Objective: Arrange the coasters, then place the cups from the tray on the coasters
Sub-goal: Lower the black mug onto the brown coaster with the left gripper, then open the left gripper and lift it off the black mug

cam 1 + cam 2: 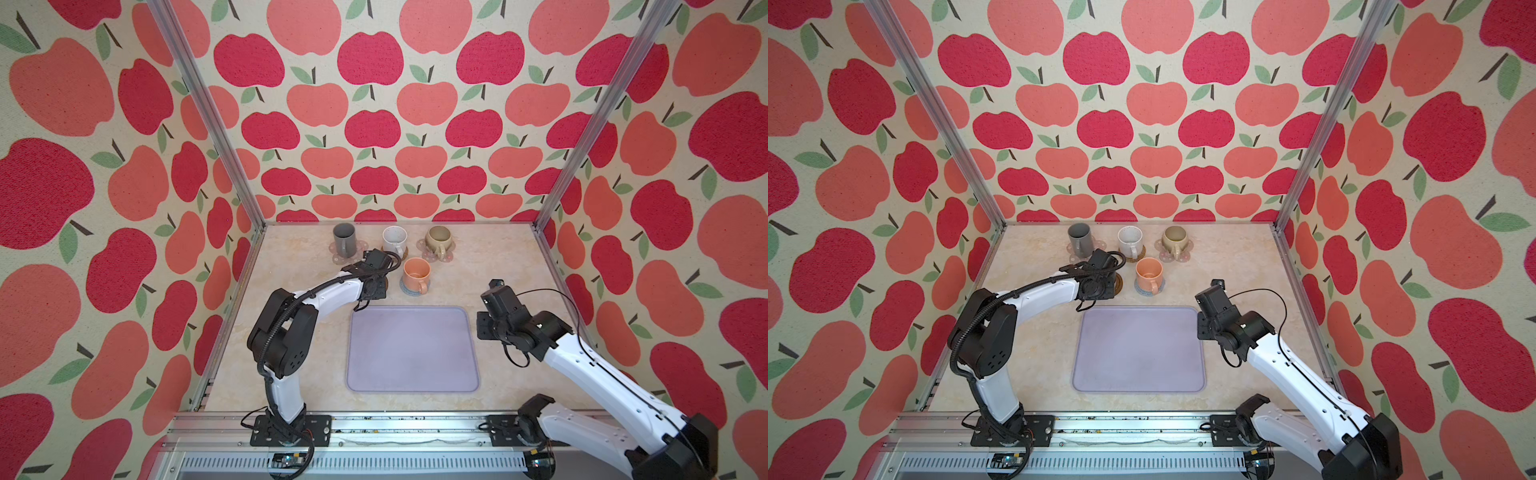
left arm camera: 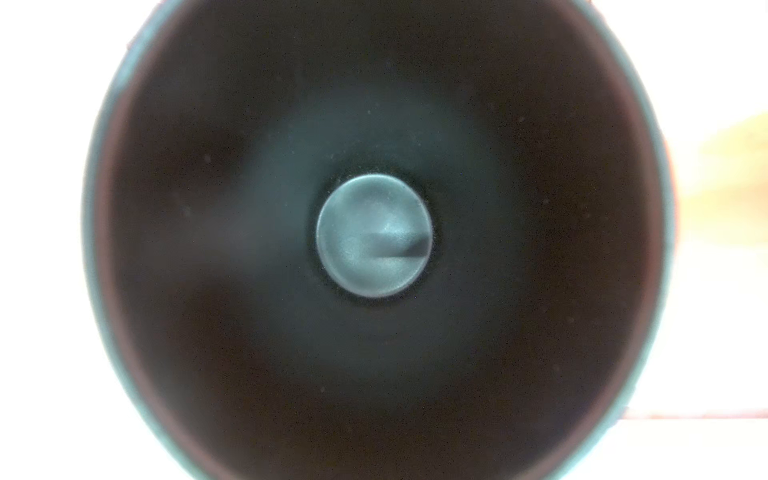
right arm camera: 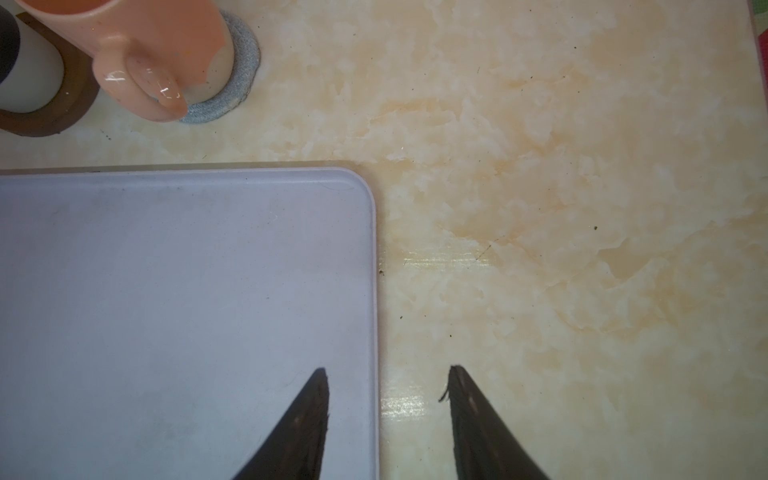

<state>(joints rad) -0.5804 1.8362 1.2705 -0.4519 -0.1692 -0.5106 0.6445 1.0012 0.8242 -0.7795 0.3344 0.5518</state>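
The left wrist view looks straight down into the black cup (image 2: 374,237), and no fingers show there. The cup (image 3: 8,54) stands on the dark brown coaster (image 3: 62,116) (image 1: 1119,284), under my left gripper (image 1: 376,286). The peach cup (image 1: 415,274) sits on the grey coaster (image 3: 241,75). The grey cup (image 1: 344,240) and beige cup (image 1: 438,240) stand on pink flower coasters, the white cup (image 1: 394,240) on the tan woven one (image 1: 1142,251). Nothing lies on the lavender tray (image 1: 411,349). My right gripper (image 3: 388,370) hangs open over its far right rim.
Metal frame posts (image 1: 257,224) (image 1: 536,224) mark the table's back corners, with apple-print walls on three sides. Both arm bases are bolted to the rail (image 1: 374,428) along the front edge. Bare marble tabletop (image 3: 582,208) lies right of the tray.
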